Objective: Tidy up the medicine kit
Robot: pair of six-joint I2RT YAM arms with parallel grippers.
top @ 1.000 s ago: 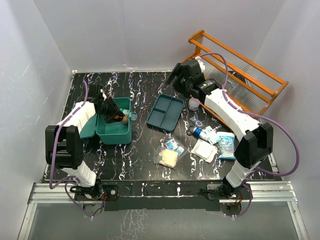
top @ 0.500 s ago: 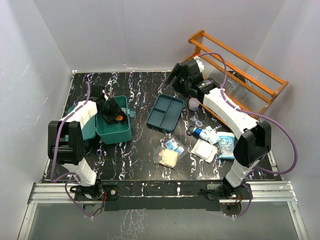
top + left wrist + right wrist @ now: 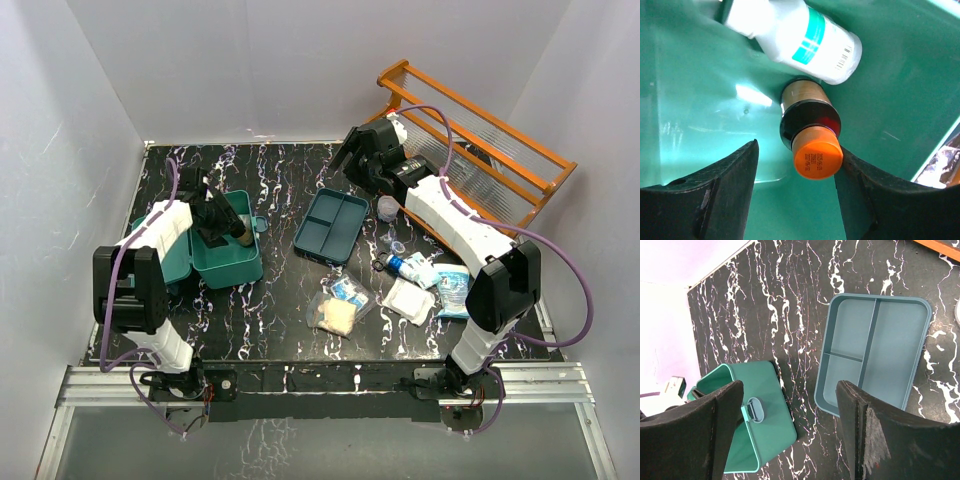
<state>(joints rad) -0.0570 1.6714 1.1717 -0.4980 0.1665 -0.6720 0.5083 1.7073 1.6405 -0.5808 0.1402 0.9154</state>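
Lift left gripper (image 3: 797, 147) straight out of kit (image 3: 230, 272) at left bench edge; spread wide, holding nothing, astride amber bottle (image 3: 810, 107) beside white bottle (image 3: 800, 40). Avoid clipping cap (image 3: 818, 159). Leave right gripper (image 3: 790, 385), fingers apart, empty, near far edge.

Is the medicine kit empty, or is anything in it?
Not empty: the medicine kit holds a white bottle and an orange-capped amber bottle.

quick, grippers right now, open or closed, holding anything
Left gripper: open, straddling the orange-capped bottle lying in the medicine kit, not clamping it.
Right gripper: open, holding nothing.
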